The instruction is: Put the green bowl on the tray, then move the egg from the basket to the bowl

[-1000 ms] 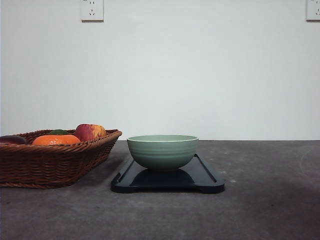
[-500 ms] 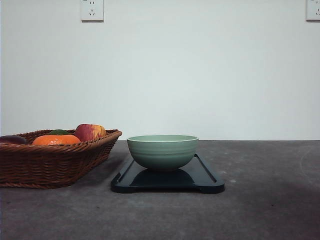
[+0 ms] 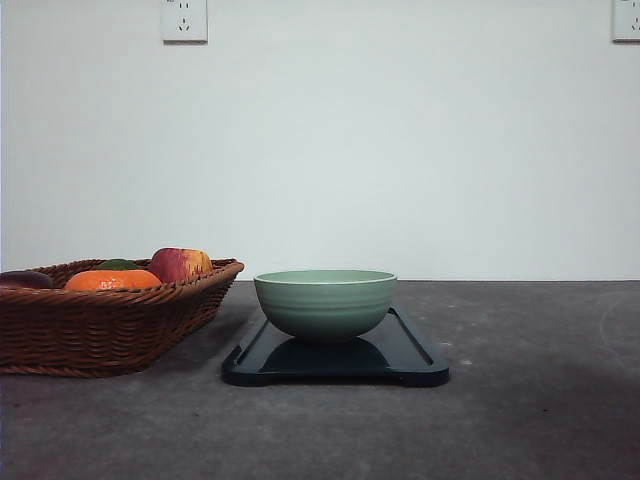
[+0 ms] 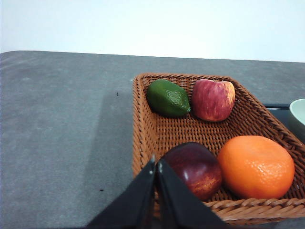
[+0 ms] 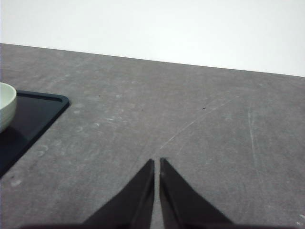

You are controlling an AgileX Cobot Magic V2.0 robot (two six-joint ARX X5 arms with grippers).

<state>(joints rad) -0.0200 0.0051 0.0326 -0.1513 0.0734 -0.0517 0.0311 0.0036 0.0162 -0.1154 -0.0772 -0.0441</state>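
The green bowl (image 3: 325,305) stands upright on the dark tray (image 3: 412,358) in the middle of the table. To its left is the wicker basket (image 3: 100,330), with the dark reddish-brown egg (image 3: 22,279) at its left end. In the left wrist view my left gripper (image 4: 156,164) is shut and empty, its tips at the basket (image 4: 143,119) rim right beside the egg (image 4: 195,169). My right gripper (image 5: 157,163) is shut and empty over bare table, to the right of the tray (image 5: 38,114) and the bowl's edge (image 5: 5,105).
The basket also holds a red-yellow apple (image 4: 213,99), an orange (image 4: 256,166) and a green lime-like fruit (image 4: 167,98). Grey tabletop (image 5: 214,129) stretches to the right of the tray. A white wall with sockets (image 3: 184,20) stands behind.
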